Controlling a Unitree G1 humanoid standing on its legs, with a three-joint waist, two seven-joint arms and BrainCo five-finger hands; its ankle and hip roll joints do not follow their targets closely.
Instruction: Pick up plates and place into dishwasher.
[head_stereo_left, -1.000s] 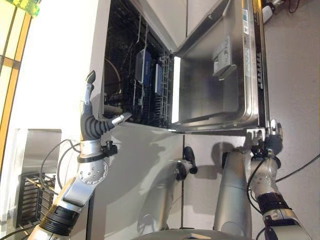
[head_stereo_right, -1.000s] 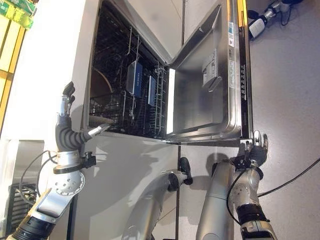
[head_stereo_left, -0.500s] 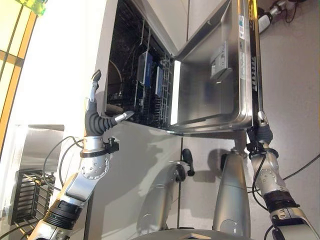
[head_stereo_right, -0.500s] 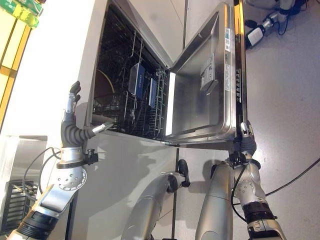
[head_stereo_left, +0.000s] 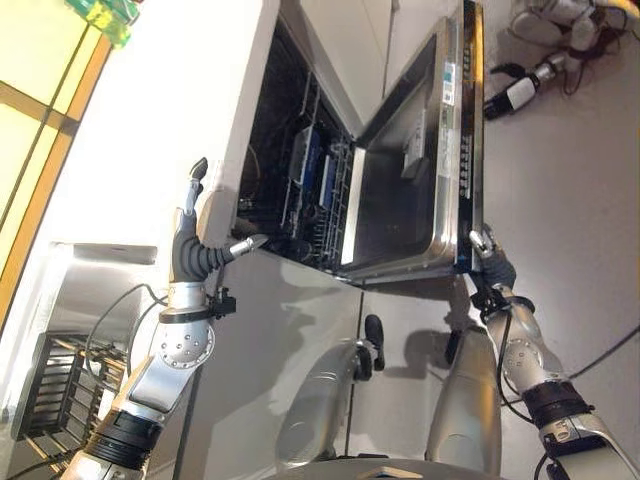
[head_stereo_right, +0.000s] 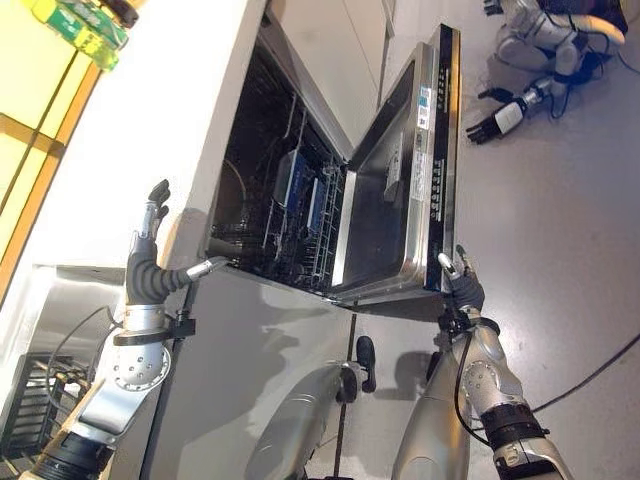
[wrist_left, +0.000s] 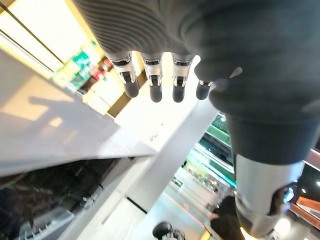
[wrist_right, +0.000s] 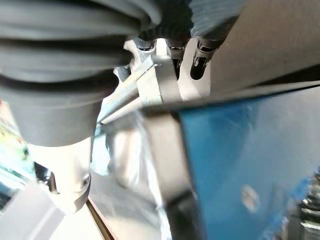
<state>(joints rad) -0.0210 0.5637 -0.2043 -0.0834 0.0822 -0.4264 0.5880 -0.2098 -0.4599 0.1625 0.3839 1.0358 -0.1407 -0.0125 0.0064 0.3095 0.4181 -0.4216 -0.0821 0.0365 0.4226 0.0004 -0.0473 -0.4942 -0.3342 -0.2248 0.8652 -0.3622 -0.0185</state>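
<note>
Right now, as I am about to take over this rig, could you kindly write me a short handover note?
Left hand: open, fingers straight, raised beside the dishwasher opening, holding nothing.
Right hand: at the outer bottom corner of the dishwasher door, fingers against its edge; holding nothing.
The door stands partly raised. The wire rack inside carries two blue-grey items; I cannot tell whether any plates are loaded.
A dark drying rack sits in the steel sink at the left; I can make out no plates on it.
Left to do: confirm whether plates remain, then load them or shut the door.
</note>
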